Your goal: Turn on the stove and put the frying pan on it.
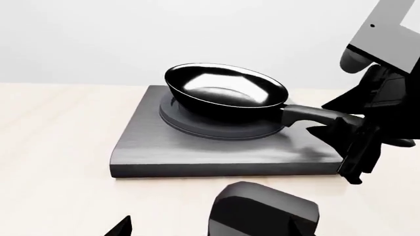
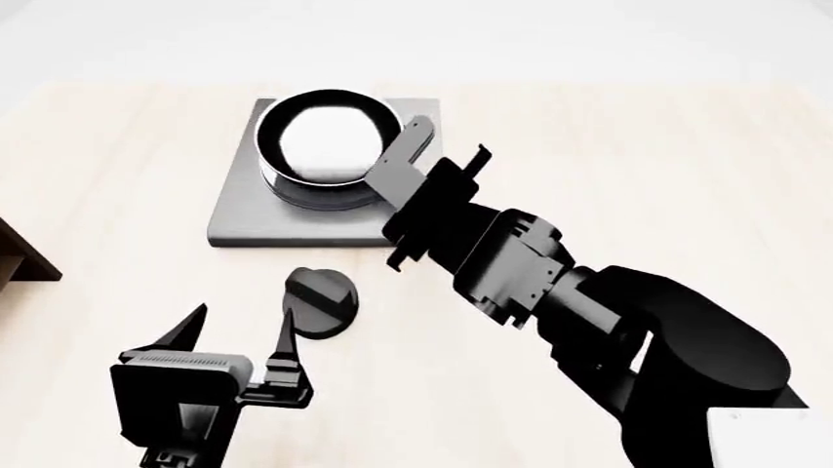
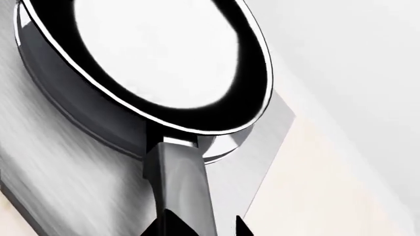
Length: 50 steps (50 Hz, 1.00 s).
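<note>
Black frying pan (image 1: pixel 226 91) sits empty on stove (image 1: pixel 196 152).

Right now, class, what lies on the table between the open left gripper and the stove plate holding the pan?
The round black knob, seen in the head view, sits between the left gripper and the stove plate.

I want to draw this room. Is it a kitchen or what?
Probably a pretend kitchen counter in a computer simulation. A black frying pan sits on a flat grey stove, with a round knob beside it on a pale wooden table. No walls show.
</note>
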Available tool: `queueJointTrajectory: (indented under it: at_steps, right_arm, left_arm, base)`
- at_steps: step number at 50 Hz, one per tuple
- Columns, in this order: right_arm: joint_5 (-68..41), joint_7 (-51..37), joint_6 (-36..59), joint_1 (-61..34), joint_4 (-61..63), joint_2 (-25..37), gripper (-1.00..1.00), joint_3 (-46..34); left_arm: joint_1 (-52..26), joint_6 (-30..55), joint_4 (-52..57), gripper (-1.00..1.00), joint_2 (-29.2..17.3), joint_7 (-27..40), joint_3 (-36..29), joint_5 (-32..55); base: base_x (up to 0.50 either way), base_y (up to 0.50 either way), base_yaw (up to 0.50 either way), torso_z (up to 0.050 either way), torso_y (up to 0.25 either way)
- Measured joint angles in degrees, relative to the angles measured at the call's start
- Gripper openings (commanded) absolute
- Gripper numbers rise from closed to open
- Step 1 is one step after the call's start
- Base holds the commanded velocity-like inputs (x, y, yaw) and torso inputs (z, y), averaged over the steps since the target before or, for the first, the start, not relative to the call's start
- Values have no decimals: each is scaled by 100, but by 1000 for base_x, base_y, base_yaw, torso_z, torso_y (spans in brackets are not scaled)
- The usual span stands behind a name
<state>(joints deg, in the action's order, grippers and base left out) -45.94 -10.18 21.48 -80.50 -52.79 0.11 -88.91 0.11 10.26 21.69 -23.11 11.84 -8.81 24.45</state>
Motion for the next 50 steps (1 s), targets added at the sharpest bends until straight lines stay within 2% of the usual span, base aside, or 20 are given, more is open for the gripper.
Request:
queueJointTrajectory:
  at_steps: [16,36,50]
  right_arm:
    - [18,115,86,-192,-44,-11,100,146]
    - [-847,787,391,-602,-87,-2,100,244]
    - [-1321,734,706,-993,632,387,100,465]
  left_arm:
    - [-8,34,38,100,-32,49,12,34]
    - [5,49,113,100,-78,109,20,44]
    - [30,57,193,100,-113,151,16,43]
  base:
    - [0,0,0,0,0]
    - [0,0,0,0,0]
    - [0,0,0,0,0]
